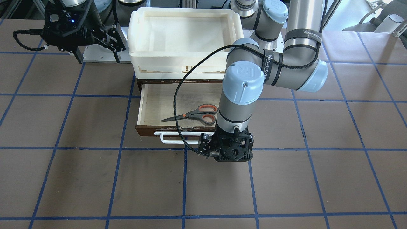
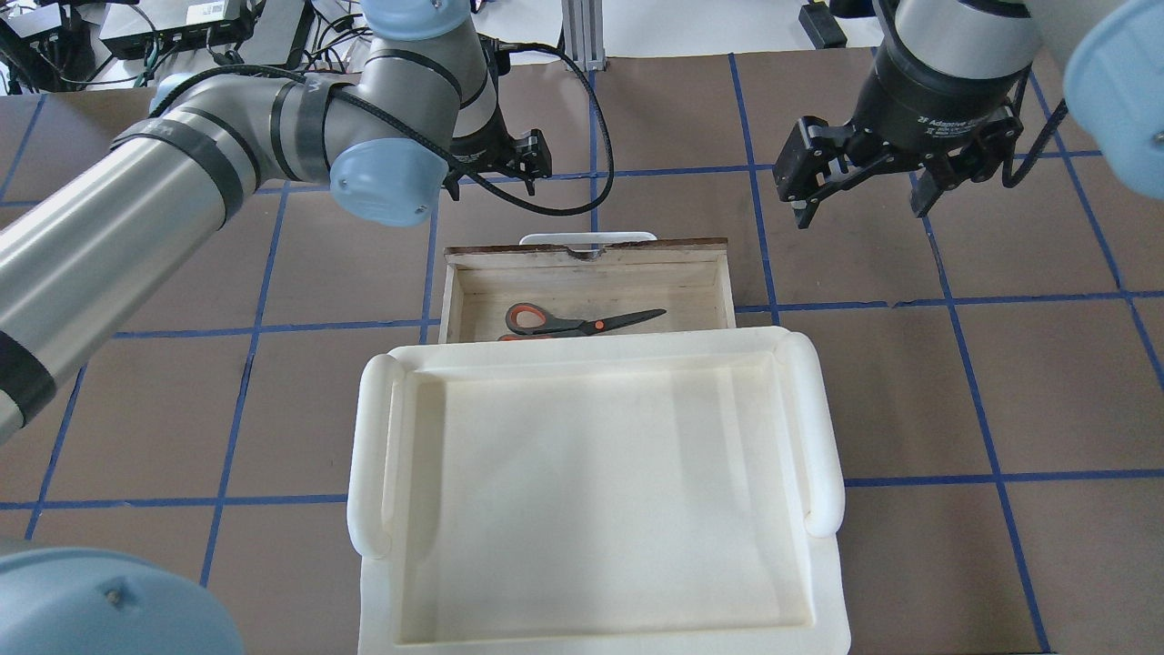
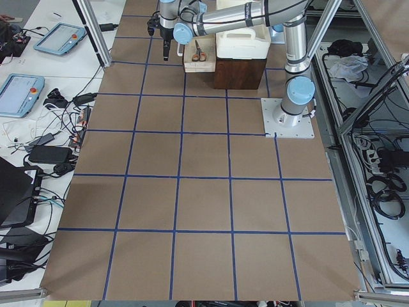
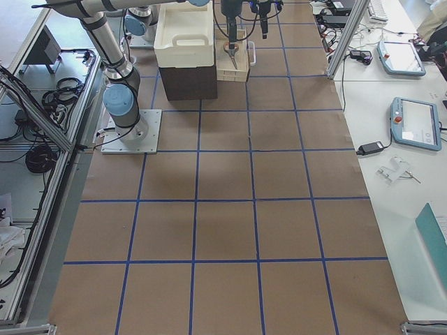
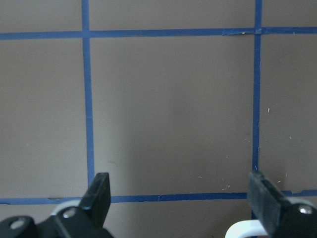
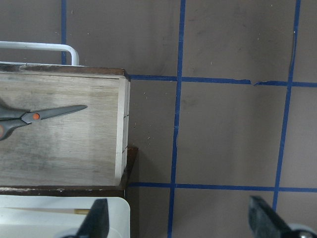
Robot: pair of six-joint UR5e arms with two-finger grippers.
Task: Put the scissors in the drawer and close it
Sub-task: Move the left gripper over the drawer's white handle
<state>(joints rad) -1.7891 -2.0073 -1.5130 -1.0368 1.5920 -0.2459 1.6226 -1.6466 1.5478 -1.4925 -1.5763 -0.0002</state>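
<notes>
You will find a stack of cream-white trays point(image 1: 136, 41) overhanging the rear of the open drawer point(image 1: 149, 131). The left arm's cable point(image 1: 176, 95) crosses above it in the front view. The scissors point(image 1: 192, 114) lie flat inside, blades closed, with grey handles and orange-red loops. The left gripper point(image 5: 181, 191) hangs at the white handle point(image 1: 171, 139), jaws released. The right gripper point(image 2: 857, 211) hangs off to the drawer's side over the desk point(image 1: 79, 178), jaws released.

One pair of scissors point(image 2: 582, 322), one wooden drawer point(image 2: 637, 273), one cream-white tray stack point(image 2: 373, 455), and two grippers: left gripper point(image 5: 181, 194), right gripper point(image 2: 859, 202).
</notes>
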